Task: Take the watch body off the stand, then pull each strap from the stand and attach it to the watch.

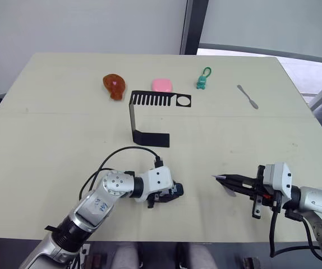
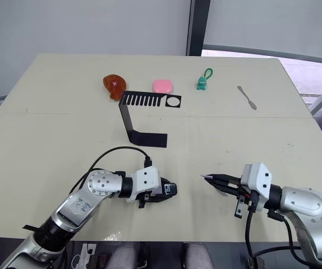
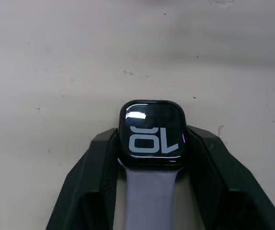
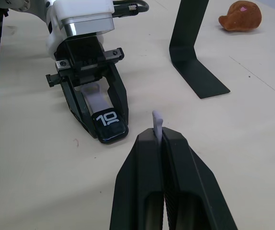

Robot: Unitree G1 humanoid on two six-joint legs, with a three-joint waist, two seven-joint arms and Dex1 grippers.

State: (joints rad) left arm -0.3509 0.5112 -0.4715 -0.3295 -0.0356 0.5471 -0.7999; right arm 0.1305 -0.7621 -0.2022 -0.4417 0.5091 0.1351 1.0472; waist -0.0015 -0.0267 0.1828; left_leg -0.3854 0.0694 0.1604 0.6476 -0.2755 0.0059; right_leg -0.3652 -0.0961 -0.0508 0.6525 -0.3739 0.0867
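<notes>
Final strap attachment: left end effector [image 4: 101, 117] clamps the watch body [image 3: 152, 133], one strap [image 3: 149, 201] fitted; right end effector [image 4: 157, 136], pinching the second strap [image 4: 157, 120], must align it with the body's free edge.

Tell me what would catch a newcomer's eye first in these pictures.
Near the table's front edge, the left gripper holds the watch body with its lit "10" screen, one pale strap already on it. The right gripper faces it, jaws pinched on the second strap. Behind them at mid-table stands the bare black stand.
</notes>
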